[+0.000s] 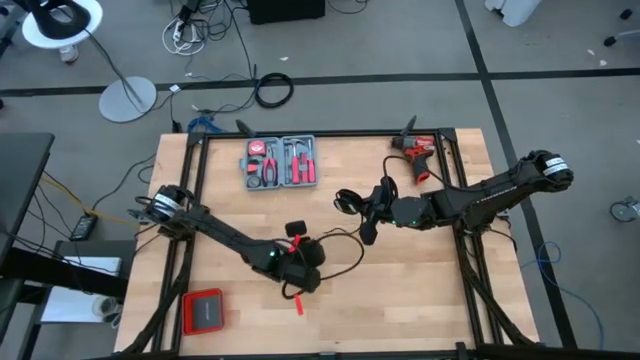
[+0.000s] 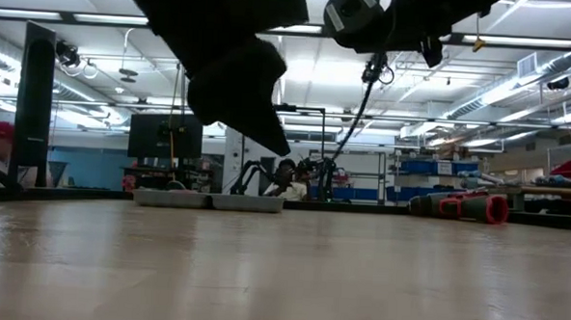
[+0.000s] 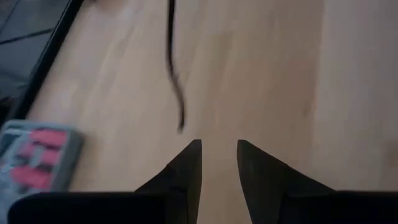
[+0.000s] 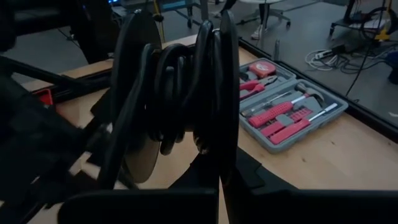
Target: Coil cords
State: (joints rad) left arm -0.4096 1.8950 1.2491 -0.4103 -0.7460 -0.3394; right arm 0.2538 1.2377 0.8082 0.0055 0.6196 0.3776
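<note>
Where the thin black cable (image 1: pixel 345 232) is concerned, most of it is gathered into several loops (image 4: pixel 186 93) bunched at the right gripper (image 1: pixel 372 212), near the middle of the light wooden table (image 1: pixel 420 290). One loose strand hangs from that bundle above the tabletop toward the left gripper (image 1: pixel 303 268). In the right wrist view the loops stand upright between the dark fingers, which are closed tight on them. The small plug block cannot be picked out in any view.

Left gripper: low over the table, just in front of the centre. Its two dark fingers (image 3: pixel 186 171) stand slightly apart with nothing between them; the loose strand (image 3: pixel 174 74) ends just ahead of the fingertips, not touching them. Red fittings show on the wrist from above.

Grey plastic tool case (image 1: pixel 279 161): lying open toward the table's far edge, left of the right gripper. It holds red-handled hand tools, including pliers and screwdrivers, and a tape measure. No lettering legible.

Red and black cordless drill (image 1: pixel 416 155): lying on its side at the far right corner. No brand readable.

Red-edged flat case with dark grey face (image 1: pixel 203 311): near left corner, well apart from the cable. No label readable.

Black metal frame rails (image 1: pixel 330 134): running along the table's edges.
</note>
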